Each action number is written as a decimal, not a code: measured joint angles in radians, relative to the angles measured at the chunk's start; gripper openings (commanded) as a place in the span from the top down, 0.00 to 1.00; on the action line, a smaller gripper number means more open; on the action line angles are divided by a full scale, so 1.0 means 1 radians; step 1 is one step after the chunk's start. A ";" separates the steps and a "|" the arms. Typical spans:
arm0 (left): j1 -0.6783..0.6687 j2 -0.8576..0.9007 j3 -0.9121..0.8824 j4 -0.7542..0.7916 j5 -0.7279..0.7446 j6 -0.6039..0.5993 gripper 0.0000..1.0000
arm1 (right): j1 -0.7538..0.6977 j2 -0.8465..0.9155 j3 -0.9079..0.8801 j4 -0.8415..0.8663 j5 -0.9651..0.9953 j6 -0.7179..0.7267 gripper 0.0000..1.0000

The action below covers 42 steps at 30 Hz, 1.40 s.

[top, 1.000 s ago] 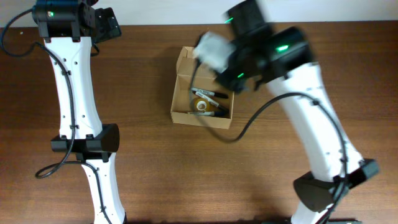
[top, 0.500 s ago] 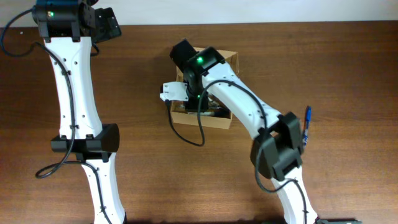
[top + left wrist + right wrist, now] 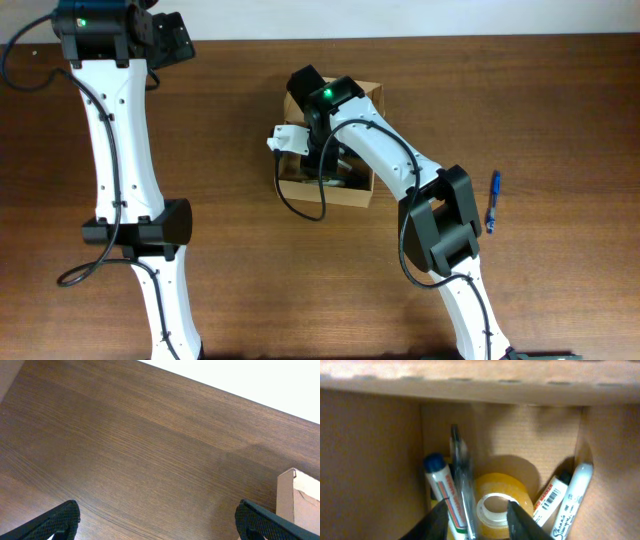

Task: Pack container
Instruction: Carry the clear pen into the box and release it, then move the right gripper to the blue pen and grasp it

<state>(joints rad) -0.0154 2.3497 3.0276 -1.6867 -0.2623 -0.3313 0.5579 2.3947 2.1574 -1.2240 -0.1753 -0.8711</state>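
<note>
as the right arm folds over it, the box (image 3: pixel 352 196) sits mid-table with its mouth facing up and its flap lid open on the far side. with the flap out, its cardboard outline runs longer from near to far than across; the arm hides too much of the body to judge its own long axis.

the right arm's elbow is bent just right of the box, the forearm crosses above it, and the wrist tips down into the mouth. inside the box, the right gripper (image 3: pixel 478 522) has its fingers spread and clamped on nothing; a tape roll (image 3: pixel 500 502) and a clear pen (image 3: pixel 461 475) show in the gap between them. left of the roll leans a blue-capped marker (image 3: pixel 439 491); right of it lean a black-capped white marker (image 3: pixel 552 497) and another white marker (image 3: pixel 576 494), all against the box's walls.

a blue pen (image 3: pixel 492 200) lies on the table (image 3: pixel 560 110), well right of the box.

the left arm stretches straight away, well left of the box. the left gripper (image 3: pixel 160 525) hangs spread and empty above bare wood, with one box corner at the right edge of its view.
</note>
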 measured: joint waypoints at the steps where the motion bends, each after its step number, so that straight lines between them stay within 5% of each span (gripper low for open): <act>1: 0.000 0.000 0.000 0.000 0.000 0.000 0.00 | 0.000 0.000 0.000 0.000 0.001 0.014 0.50; 7: 0.000 0.000 0.000 0.000 0.000 0.000 0.00 | 0.001 -0.032 0.000 -0.005 0.059 0.110 0.56; 14: 0.000 0.000 0.000 0.000 0.000 0.000 0.00 | -0.034 -0.433 0.015 0.055 0.243 0.352 0.56; 22: 0.000 0.000 0.000 0.000 0.000 0.000 0.00 | -0.396 -0.722 -0.050 0.132 0.293 0.562 0.55; 30: 0.000 0.000 0.000 0.000 0.000 0.000 0.00 | -0.728 -0.656 -0.491 0.246 0.169 0.719 0.52; 38: 0.000 0.000 0.000 0.000 0.000 0.000 0.00 | -0.781 -0.577 -0.766 0.329 0.108 0.766 0.52; 42: 0.000 0.000 0.000 0.000 0.000 0.000 0.00 | -0.786 -0.541 -0.774 0.332 0.098 0.771 0.62</act>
<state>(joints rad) -0.0154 2.3497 3.0276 -1.6867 -0.2623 -0.3313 -0.2283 1.8538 1.3834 -0.8917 -0.0769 -0.1001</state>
